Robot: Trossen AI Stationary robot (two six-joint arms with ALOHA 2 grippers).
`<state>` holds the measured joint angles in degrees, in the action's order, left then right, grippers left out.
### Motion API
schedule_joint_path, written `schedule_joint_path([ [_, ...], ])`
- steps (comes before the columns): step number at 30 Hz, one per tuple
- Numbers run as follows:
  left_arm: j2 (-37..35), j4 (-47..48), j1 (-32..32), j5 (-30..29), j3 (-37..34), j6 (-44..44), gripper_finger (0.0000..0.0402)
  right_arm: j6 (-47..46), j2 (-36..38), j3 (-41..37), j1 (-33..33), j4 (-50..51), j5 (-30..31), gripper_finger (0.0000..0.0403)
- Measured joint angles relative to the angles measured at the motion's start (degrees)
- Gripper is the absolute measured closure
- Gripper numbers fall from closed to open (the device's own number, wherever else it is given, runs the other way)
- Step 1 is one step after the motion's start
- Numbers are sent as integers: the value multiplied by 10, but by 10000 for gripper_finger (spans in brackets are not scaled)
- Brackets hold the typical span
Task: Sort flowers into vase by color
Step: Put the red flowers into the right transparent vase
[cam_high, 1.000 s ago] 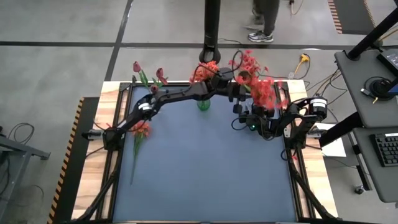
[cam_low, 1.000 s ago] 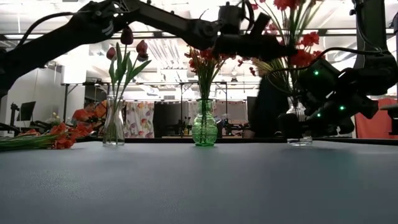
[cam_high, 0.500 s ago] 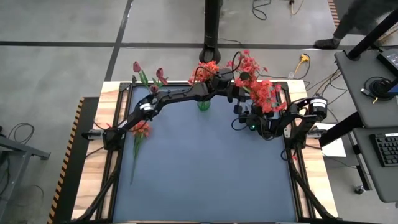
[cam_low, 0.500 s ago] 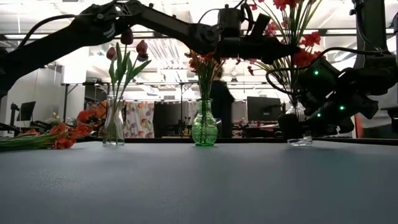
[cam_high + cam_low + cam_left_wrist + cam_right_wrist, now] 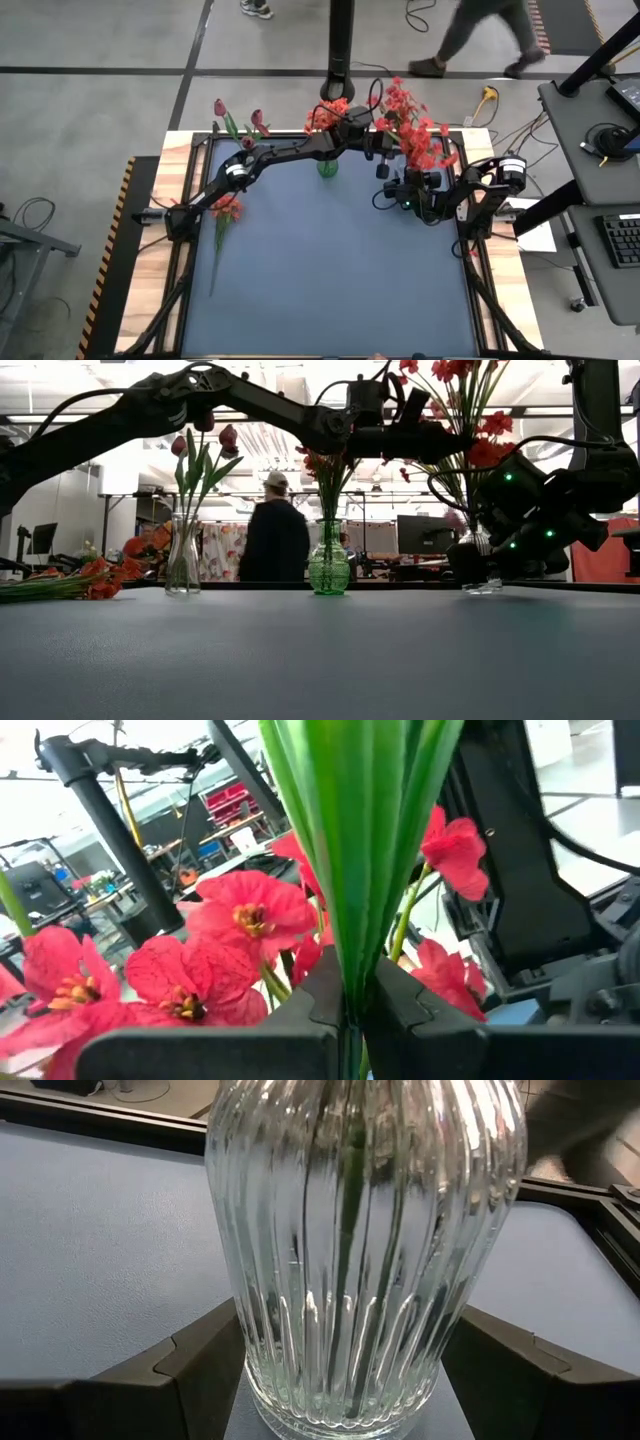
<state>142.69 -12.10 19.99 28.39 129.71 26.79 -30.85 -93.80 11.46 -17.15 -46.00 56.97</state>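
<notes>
High view, upper right: my left gripper [image 5: 385, 150] clenches red flower stems [image 5: 352, 870]; right gripper [image 5: 340, 1370] seemingly grips ribbed glass vase [image 5: 365, 1240].

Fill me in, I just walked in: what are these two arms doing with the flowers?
The left gripper is shut on a flower stem, holding it among the red blooms above the ribbed clear vase. The right gripper braces that vase between its fingers. More flowers lie on the table's left side, unsorted.
</notes>
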Motion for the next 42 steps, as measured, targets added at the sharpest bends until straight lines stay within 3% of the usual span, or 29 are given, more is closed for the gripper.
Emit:
schedule_joint_path([
  [27,27,-33,5,11,-1,-38,400,7,0,0,0,-23,0,115],
  [42,32,-14,10,-13,-1,-36,400,9,0,0,0,-23,0,115],
])
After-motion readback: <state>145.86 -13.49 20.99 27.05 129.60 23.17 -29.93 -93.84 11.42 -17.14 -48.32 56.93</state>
